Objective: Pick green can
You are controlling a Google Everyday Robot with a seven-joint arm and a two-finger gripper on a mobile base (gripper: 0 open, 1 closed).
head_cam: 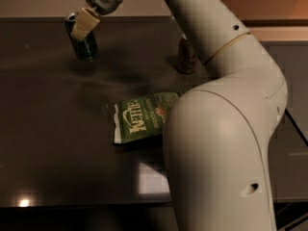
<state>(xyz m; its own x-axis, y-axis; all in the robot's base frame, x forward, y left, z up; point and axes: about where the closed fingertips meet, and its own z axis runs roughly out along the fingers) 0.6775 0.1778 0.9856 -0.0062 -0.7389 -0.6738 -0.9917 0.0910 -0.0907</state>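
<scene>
Dim room, tan wall at the back, dark glossy worktop [48, 143] across nearly the whole view. Found the gripper [82, 29] at the far left of the worktop, near its back edge, hanging from a grey wrist at the top of the view. Saw the jaws closed on the green can [88, 48], with one pale finger [85, 22] laid across the can's upper side and over part of its silver top; could not make out the other finger behind the can. Noted the green can tilted, top leaning left, bottom end just above a faint shadow on the worktop; could not tell whether the bottom touched the surface. Spotted a brown can [186, 57] standing upright further right, well apart from the green can, partly hidden by the white arm [226, 143]. Found a flat green chip bag [144, 117] lying near the middle of the worktop, print facing up, right end tucked behind the arm's bulky lower section. Noted a pale square reflection [151, 179] on the worktop below the bag.
</scene>
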